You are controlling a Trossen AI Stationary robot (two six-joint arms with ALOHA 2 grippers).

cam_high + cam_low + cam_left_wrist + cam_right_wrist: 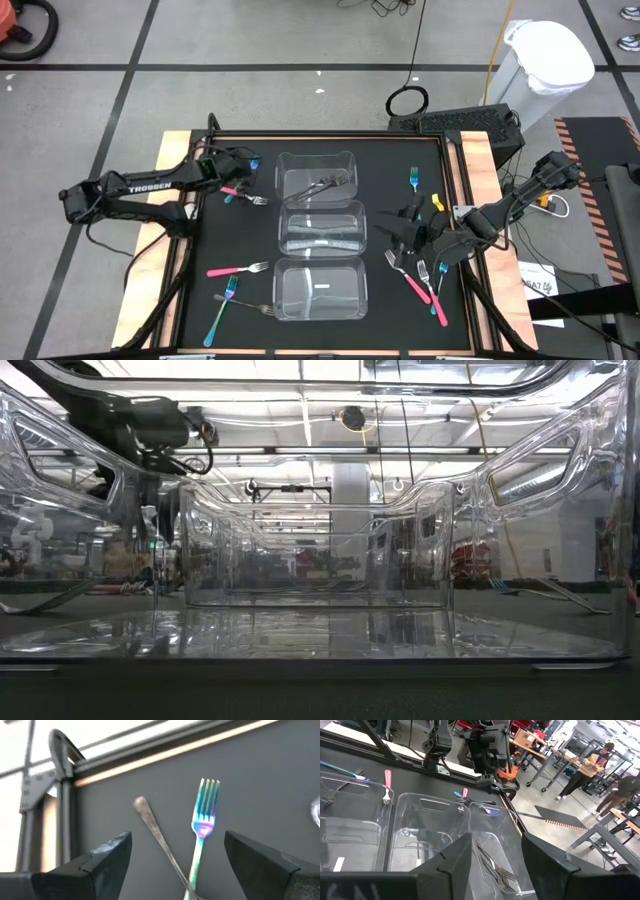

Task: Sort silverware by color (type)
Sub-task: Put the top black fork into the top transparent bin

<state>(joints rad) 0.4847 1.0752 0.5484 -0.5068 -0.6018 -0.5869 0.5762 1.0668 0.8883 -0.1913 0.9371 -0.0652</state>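
Nearest to us, at the table's [200, 250] front edge, the first clear container [320, 292] holds no fork that we can see. Just to its left lie a pink-handled fork [238, 269], a teal fork [222, 300] and a dark grey fork [262, 308], all loose on the black mat. On its right a second cluster rests on the table: two pink forks and a blue-handled fork [440, 302], close together and partly crossing.

Just behind that cluster the right hand [405, 232] hangs beside the middle container [322, 228]. In its own wrist view the right hand [495, 842] has its fingers partly spread, and we see grey forks between them, lying in a clear container below; it grips nothing. We cannot tell what the middle container holds. A lone teal fork [414, 180] lies farther back on the right.

Farther back on the left, the left hand [243, 170] is low over the table's far-left corner. The left hand [177, 840] is spread wide and is released. Between its fingers, on the mat, lie an iridescent teal fork [205, 815] and a dark grey handle [150, 820] crossing it; neither finger touches them.

The far container [315, 175] holds dark grey forks [322, 184].
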